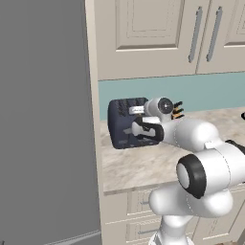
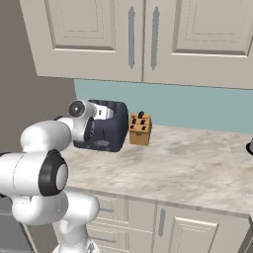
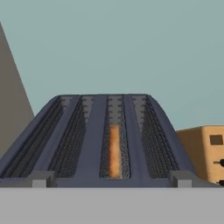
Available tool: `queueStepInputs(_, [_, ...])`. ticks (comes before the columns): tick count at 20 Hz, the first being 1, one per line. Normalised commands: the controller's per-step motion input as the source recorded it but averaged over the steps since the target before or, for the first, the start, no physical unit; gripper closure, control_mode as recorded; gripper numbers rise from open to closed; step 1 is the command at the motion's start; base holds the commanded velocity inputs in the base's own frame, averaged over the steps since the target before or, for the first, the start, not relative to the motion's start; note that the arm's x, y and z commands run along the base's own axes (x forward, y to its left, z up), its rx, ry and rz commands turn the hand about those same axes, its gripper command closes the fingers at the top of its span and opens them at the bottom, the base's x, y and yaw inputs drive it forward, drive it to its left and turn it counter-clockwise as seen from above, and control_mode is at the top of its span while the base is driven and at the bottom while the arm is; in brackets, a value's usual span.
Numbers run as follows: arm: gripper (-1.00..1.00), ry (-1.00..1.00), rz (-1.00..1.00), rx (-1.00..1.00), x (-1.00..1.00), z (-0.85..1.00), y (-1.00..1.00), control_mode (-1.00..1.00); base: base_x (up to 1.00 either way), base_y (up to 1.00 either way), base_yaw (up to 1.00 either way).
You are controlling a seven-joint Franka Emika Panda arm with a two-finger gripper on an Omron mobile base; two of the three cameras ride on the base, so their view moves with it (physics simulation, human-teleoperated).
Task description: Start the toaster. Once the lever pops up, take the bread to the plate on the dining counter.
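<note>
The dark navy toaster (image 1: 120,119) stands at the left end of a marbled counter, against the teal wall. Seen from the right base view, the toaster (image 2: 112,129) is partly covered by my hand. My gripper (image 1: 136,128) is level with the toaster's front face and close to it, open, with nothing between its fingers. The hand view looks along the toaster's top (image 3: 94,131) and its slots. The bread (image 3: 114,151) sits deep in the third slot from the left, a thin golden-brown edge. The plate and the dining counter are out of view.
A brown knife block (image 2: 140,129) stands just right of the toaster. Cream wall cabinets (image 2: 148,39) hang above the marbled counter (image 2: 188,168). A tall grey panel (image 1: 45,119) closes the left side. A dark object (image 2: 250,146) shows at the right edge.
</note>
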Motion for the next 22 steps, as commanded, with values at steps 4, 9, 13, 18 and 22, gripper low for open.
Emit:
queueStepInputs(4, [-1.00, 0.00, 0.01, 0.00, 0.00, -0.02, 0.00, -1.00, 0.00, 0.00, 0.00])
queueStepInputs(9, [-1.00, 0.00, 0.00, 0.00, 0.00, 0.00, -0.02, -1.00, 0.00, 0.00, 0.00])
queueStepInputs(13, [-1.00, 0.00, 0.00, 0.00, 0.00, 0.00, 0.00, -1.00, 0.00, 0.00, 0.00])
queueStepInputs(18, [-1.00, 0.00, 0.00, 0.00, 0.02, 0.00, 0.00, -1.00, 0.00, 0.00, 0.00])
queueStepInputs(22, [-1.00, 0.00, 0.00, 0.00, 0.03, -0.02, 0.00, -1.00, 0.00, 0.00, 0.00])
